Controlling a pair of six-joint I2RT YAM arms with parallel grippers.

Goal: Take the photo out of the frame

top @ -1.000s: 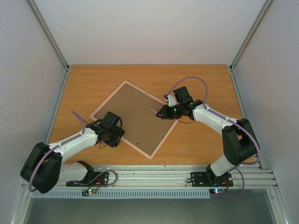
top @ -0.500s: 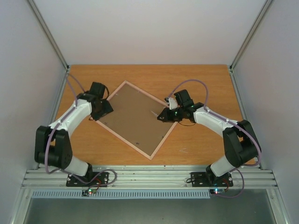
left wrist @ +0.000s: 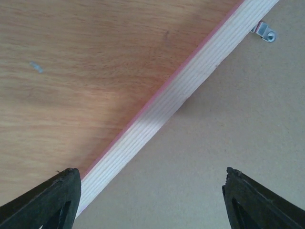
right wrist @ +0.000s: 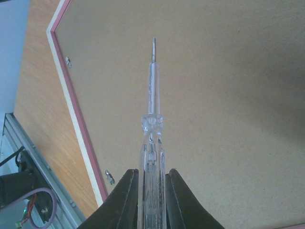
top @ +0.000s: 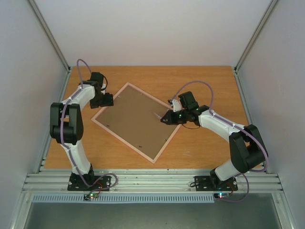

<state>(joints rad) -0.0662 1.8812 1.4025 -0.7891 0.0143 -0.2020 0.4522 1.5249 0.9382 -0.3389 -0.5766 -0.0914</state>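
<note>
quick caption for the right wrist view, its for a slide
Right gripper holds a clear screwdriver, pointing across the brown backing board of the face-down frame.

No readable text, label, brand, number or sign anywhere in top or wrist views.
</note>
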